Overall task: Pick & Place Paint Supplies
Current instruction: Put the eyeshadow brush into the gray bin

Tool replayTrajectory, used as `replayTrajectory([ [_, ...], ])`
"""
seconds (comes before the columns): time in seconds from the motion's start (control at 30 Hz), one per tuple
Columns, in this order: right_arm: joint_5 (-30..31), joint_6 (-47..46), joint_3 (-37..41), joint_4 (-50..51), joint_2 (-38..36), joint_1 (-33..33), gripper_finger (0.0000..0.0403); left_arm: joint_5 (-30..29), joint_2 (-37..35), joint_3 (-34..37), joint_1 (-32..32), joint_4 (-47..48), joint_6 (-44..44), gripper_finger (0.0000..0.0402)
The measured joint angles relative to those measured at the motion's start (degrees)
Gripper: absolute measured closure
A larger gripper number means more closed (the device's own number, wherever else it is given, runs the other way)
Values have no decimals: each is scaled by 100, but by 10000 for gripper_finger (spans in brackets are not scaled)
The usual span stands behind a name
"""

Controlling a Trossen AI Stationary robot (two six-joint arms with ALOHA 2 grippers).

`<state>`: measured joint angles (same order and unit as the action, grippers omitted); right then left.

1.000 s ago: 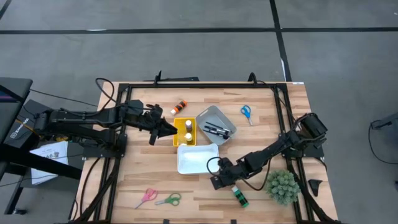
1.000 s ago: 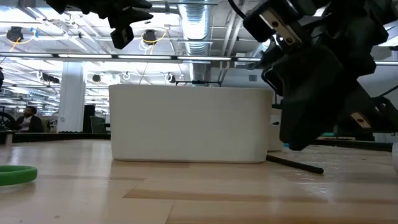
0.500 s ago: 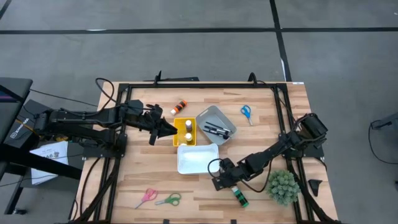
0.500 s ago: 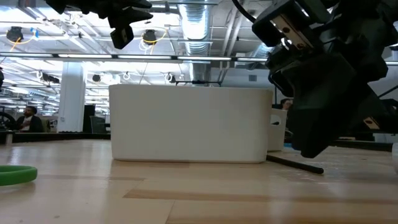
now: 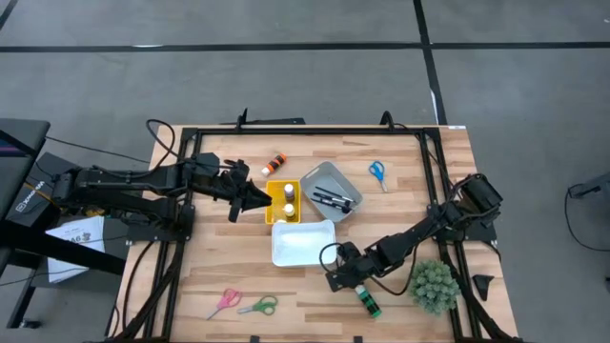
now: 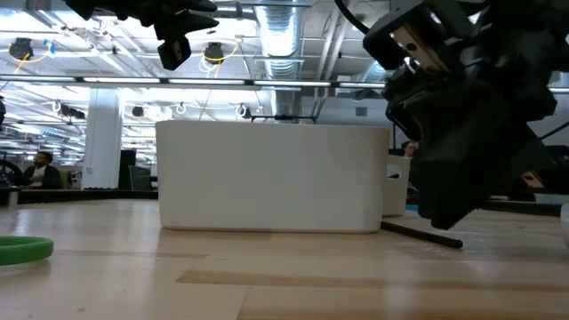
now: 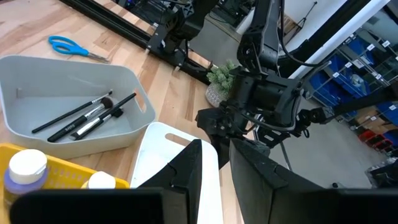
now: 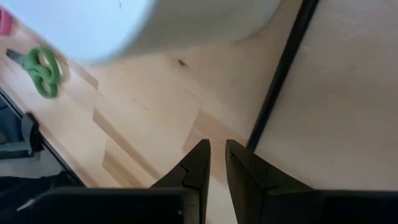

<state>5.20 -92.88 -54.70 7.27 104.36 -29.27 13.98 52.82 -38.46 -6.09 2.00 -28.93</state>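
Observation:
A thin dark paintbrush [image 8: 281, 71] lies flat on the wood beside the white tray [image 5: 302, 243]. My right gripper [image 5: 334, 277] is low over the brush's end at that tray's near right corner. It points steeply down, with a narrow empty gap between its fingers. A green paint bottle [image 5: 367, 301] lies just nearer. My left gripper [image 5: 255, 198] hovers beside the yellow tray [image 5: 283, 201] of bottles, fingers slightly apart and empty. The grey tray [image 5: 331, 191] holds brushes [image 7: 84, 118]. My right gripper has the paintbrush's end [image 8: 252, 142] running up against the outer side of one finger [image 8: 239, 162]. The brush lies flat on the table [image 6: 425, 235]. Whether finger and brush touch, I cannot tell.
Pink scissors [image 5: 224, 302] and green scissors [image 5: 259, 306] lie at the near left. Blue scissors [image 5: 377, 172] and an orange bottle [image 5: 275, 163] lie toward the far edge. A fuzzy green plant [image 5: 434, 286] stands at the near right, close to my right arm.

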Motion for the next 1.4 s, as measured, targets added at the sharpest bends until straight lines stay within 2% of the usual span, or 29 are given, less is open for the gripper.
replayTrajectory([
  [1.03,69,-13,190,-57,0,-61,356,0,0,0,0,0,-4,325],
  [1.23,44,-205,172,315,-23,-70,356,0,-2,0,0,0,-7,325],
  [1.4,421,-646,188,617,-148,-197,356,0,-1,0,0,-2,-7,325],
])
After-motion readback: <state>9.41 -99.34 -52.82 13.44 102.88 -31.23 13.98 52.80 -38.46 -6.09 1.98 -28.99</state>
